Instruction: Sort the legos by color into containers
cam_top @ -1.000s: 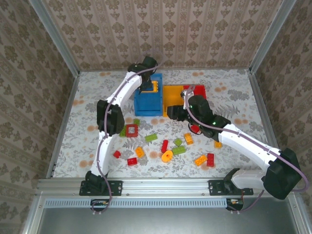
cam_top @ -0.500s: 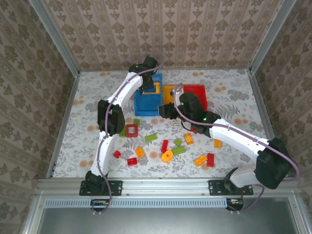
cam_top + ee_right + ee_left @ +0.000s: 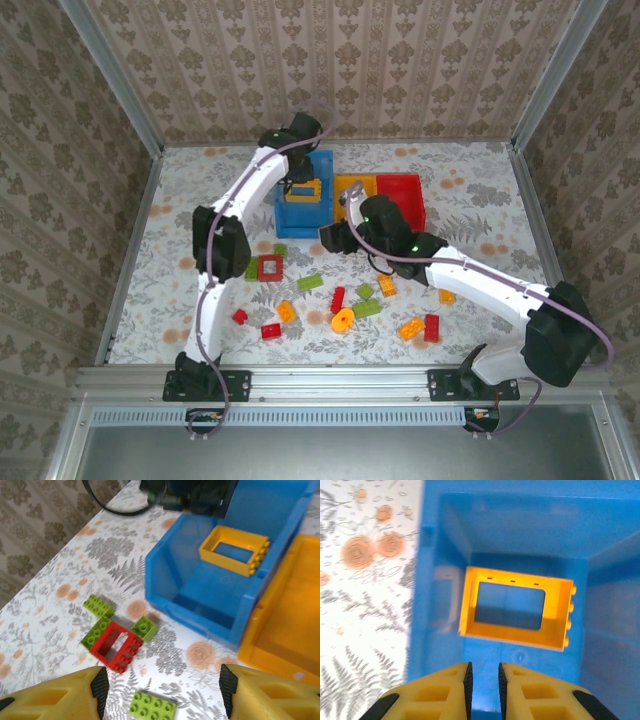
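Bright, even light with soft, faint shadows. Both wrist views are blurred.

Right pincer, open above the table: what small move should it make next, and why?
Probably descend onto the red frame brick and close. The right pincer is open and holds nothing, that frame lies loose on the table just ahead of it between green bricks, and the red bin sits within this arm's side.
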You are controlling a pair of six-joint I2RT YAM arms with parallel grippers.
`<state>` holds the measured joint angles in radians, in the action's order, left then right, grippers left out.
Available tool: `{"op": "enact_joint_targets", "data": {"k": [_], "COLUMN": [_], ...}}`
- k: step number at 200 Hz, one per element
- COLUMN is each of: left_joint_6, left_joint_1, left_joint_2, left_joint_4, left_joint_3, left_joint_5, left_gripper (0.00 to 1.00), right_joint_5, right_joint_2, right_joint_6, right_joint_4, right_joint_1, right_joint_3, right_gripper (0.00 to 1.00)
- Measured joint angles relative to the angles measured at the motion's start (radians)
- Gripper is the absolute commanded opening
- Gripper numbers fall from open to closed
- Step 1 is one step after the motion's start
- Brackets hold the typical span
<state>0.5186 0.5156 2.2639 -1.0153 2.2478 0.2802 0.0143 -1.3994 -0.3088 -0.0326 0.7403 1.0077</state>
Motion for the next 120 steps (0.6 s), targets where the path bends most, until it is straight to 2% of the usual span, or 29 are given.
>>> {"op": "enact_joint_targets", "data": {"k": [25, 45, 70, 93, 120], "left_joint_6": [0.01, 0.023, 0.064, 0.095, 0.12], "left_joint_1": [-0.002, -0.018, -0.1, -0.164, -0.172], "left_joint_2": [-0.272, -0.531, -0.856, -1.041, -1.28], "left_joint_4": [0.037, 0.084, 0.104, 0.081, 0.023], "left_joint_3": [-0.234, -0.448, -0.803, -1.047, -1.262], "left_joint_5": [0.0, -0.015, -0.068, -0.116, -0.201], "left_gripper": [0.25, 0.29, 0.39, 0.46, 0.49], "right_joint_5": [0.0, -0.005, -0.011, -0.016, -0.021], "right_joint_2": [-0.077, -0.163, -0.294, -0.405, -0.539], "right_joint_6": [-0.002, -0.037, -0.151, -0.255, -0.375], "right_joint_4": [0.0, -0.016, -0.077, -0.115, -0.182], "right_joint_1": [0.065, 0.107, 0.128, 0.137, 0.153], "right_joint_3": [0.013, 0.047, 0.168, 0.276, 0.405], "right_gripper": [0.61, 0.56, 0.52, 0.5, 0.48]}}
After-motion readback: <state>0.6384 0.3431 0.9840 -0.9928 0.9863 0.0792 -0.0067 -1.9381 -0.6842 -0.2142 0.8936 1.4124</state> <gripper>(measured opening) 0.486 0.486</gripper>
